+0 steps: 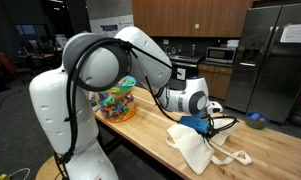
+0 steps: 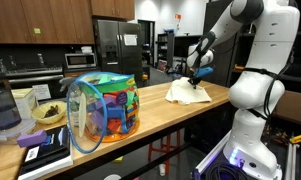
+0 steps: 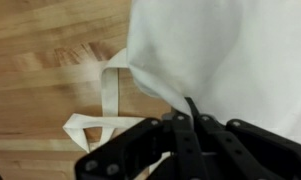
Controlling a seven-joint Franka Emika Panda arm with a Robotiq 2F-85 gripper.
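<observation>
Hand: over the counter end, the hand [image 1: 203,124] sits right on top of the white cloth bag [image 1: 195,152]. Its fingers are drawn narrow, and the wrist view shows a fold of cloth running in between them. I read that as a pinch on the bag.
Bag: it lies on the wooden counter [image 1: 280,150] and touches the wood along most of its body. In an exterior view its top [image 2: 187,92] is drawn up to a small peak under the hand.
Straps: pale straps [image 3: 108,100] lie flat on the wood, at 9 o'clock from the hand in the wrist view.
Progress: the grip looks made. The bag is not off the counter, so by my judgement nothing beyond the pinch is done.
Bag contents: it looks slack and flat. The mouth is hidden, so I cannot tell whether anything is inside.
Basket: a colourful mesh basket [image 2: 102,108] stands well apart, at 9 o'clock from the bag, packed with bright plastic toys [image 2: 115,112].
Bowl: a blue bowl [image 1: 255,120] sits at 2 o'clock from the hand. Something blue and pinkish-red is in it, too small to name.
</observation>
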